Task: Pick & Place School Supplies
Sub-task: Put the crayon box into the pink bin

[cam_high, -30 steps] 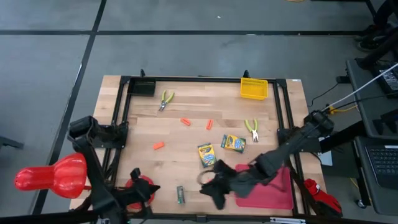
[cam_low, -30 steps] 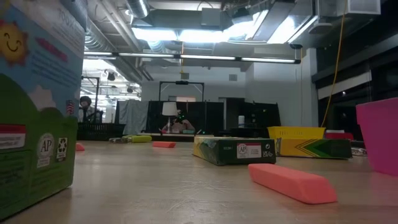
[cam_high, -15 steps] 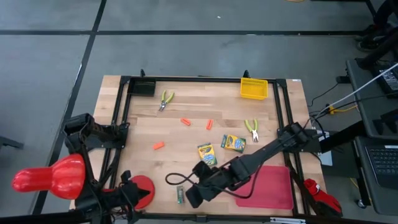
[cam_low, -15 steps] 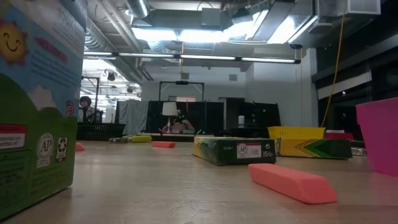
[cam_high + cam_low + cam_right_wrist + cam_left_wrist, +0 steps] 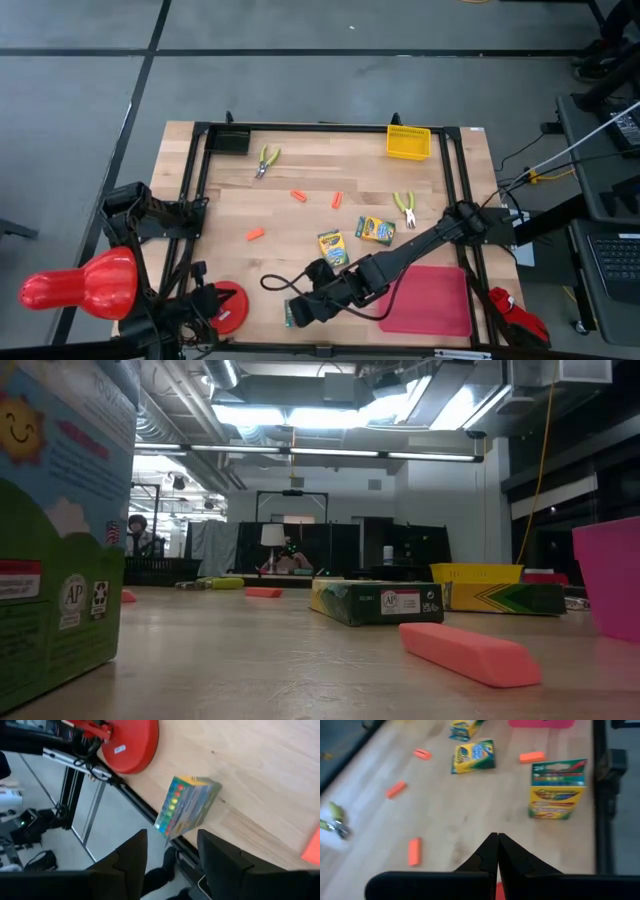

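Three yellow-green crayon boxes show in the high view: one [image 5: 332, 247], one [image 5: 375, 230], and one [image 5: 290, 313] standing on edge by the table's near edge. Orange stubs [image 5: 298, 195] [image 5: 337, 199] [image 5: 255, 234] and two yellow-handled tools [image 5: 266, 160] [image 5: 404, 208] lie on the wood. My right gripper [image 5: 303, 310] [image 5: 172, 855] is open, close to the right of the near box [image 5: 187, 805], which stands ahead of its fingers without touching them. My left gripper [image 5: 497, 845] [image 5: 215, 305] is shut at the near-left corner, holding nothing.
The flat red tray [image 5: 435, 305] lies at the near right, partly under my right arm. The yellow mesh basket [image 5: 408, 141] sits at the far edge. A red disc [image 5: 130, 745] stands beside my left gripper. A black frame [image 5: 320, 127] borders the table. Bare wood lies mid-left.
My right gripper has swept from the red tray's left edge toward the table's left along the near edge, ending beside the crayon box that stands there. No object has moved.
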Motion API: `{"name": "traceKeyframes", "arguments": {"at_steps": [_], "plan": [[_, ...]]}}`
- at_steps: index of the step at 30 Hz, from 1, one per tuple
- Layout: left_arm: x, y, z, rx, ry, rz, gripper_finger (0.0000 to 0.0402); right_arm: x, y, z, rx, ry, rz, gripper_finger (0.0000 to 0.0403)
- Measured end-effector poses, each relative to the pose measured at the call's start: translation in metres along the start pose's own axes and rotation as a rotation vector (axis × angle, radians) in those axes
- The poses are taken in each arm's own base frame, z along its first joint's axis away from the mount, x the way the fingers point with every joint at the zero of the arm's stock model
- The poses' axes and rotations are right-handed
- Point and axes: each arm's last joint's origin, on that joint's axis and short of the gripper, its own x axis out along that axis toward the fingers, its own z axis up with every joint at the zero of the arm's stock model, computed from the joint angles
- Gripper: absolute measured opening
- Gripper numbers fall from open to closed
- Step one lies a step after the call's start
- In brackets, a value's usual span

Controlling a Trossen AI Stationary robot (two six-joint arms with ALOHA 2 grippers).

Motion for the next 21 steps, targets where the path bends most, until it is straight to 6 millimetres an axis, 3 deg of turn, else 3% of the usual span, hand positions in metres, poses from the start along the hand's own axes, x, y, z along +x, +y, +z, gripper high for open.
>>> {"name": "traceKeyframes", "arguments": {"at_steps": [11, 16, 21], "plan": [[0.049, 0.018, -0.024, 0.088, -0.016, 0.178, 0.0004, 0.000, 0.001, 0.001, 0.027, -0.027, 0.008, 0.0176], [0.066, 0.038, -0.014, 0.055, -0.058, 0.228, 0.0004, 0.000, 0.001, 0.000, 0.026, -0.020, 0.009, 0.0176], [0.076, 0.074, 0.001, -0.011, -0.096, 0.195, 0.0004, 0.000, 0.003, 0.000, 0.018, -0.020, 0.030, 0.0176]]}}
